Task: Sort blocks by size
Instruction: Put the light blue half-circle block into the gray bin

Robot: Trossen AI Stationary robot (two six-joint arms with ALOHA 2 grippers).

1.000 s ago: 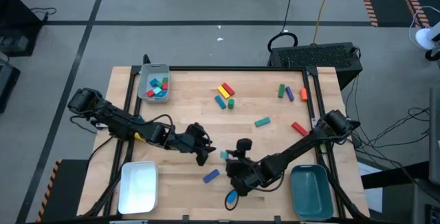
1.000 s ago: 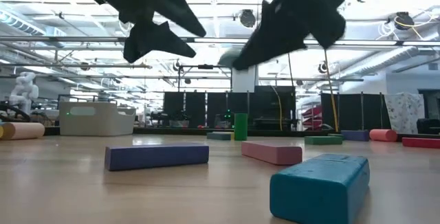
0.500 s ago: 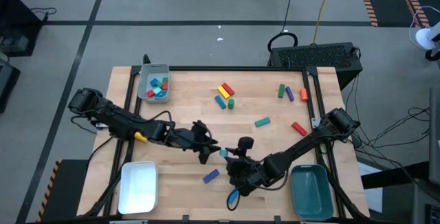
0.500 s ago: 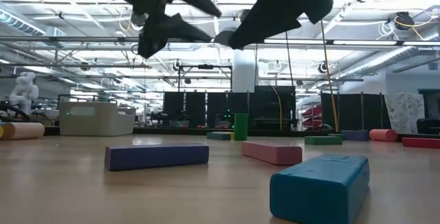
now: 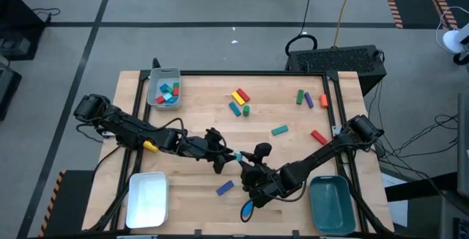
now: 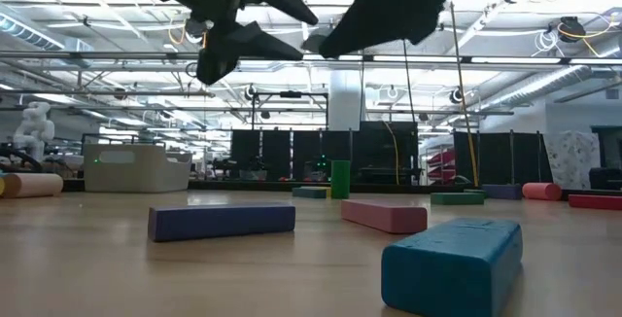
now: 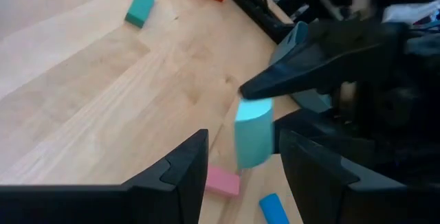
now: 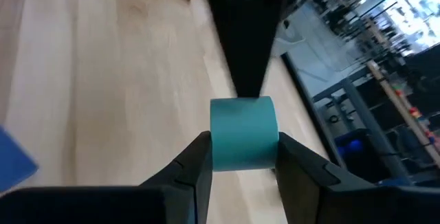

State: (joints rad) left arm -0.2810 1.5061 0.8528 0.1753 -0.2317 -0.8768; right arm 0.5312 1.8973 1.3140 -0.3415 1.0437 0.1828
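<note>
High view: left gripper [image 5: 229, 160] and right gripper [image 5: 244, 167] meet nose to nose just below table centre, a teal cylinder [image 5: 238, 155] between them. Blue bar [image 5: 225, 188] lies at 7 o'clock of them. Grey tray [image 5: 164, 87] with blocks sits at the table's 11 o'clock, white tray [image 5: 148, 199] at 7, teal tray [image 5: 331, 203] at 5.

Low view: both grippers hang high over the table; the cylinder shows only as a pale speck, probably lifted. Blue bar, pink bar [image 6: 383, 215], teal block [image 6: 451, 264] rest on the wood.

Left wrist view: left fingers [image 7: 180, 172] spread, cylinder [image 7: 251, 131] in the gap, contact unclear.

Right wrist view: right fingers [image 8: 194, 165] clamp the cylinder [image 8: 243, 132] on both sides.
</note>
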